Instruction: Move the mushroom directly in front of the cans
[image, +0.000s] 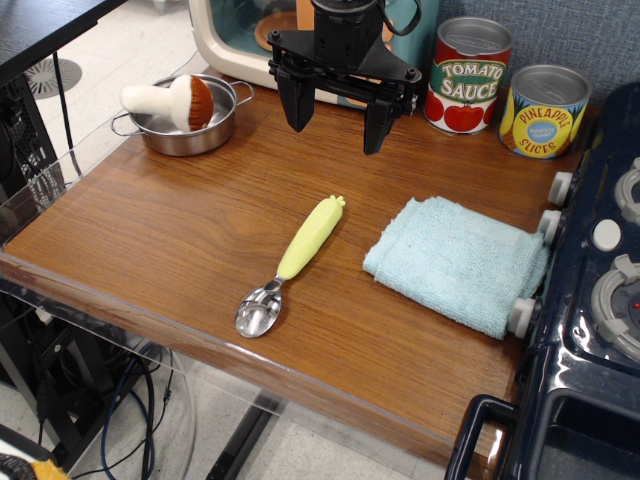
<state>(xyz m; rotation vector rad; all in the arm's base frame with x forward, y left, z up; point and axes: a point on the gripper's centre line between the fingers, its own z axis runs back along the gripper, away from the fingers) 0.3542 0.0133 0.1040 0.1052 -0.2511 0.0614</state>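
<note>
The mushroom (172, 100), white stem and reddish-brown cap, lies on its side in a shiny steel pot (190, 138) at the back left of the wooden table. The two cans stand at the back right: a red-and-white "Tomato Sauce" can (468, 76) and a yellow-and-blue "Pineapple Slices" can (543, 111). My black gripper (338, 126) hangs open and empty above the back middle of the table, between the pot and the cans, with its fingers pointing down.
A spoon with a yellow-green handle (293, 262) lies mid-table. A folded light-blue cloth (457, 262) lies in front of the cans. A dark toy stove (600, 300) borders the right side. A toy appliance (240, 35) stands behind the gripper.
</note>
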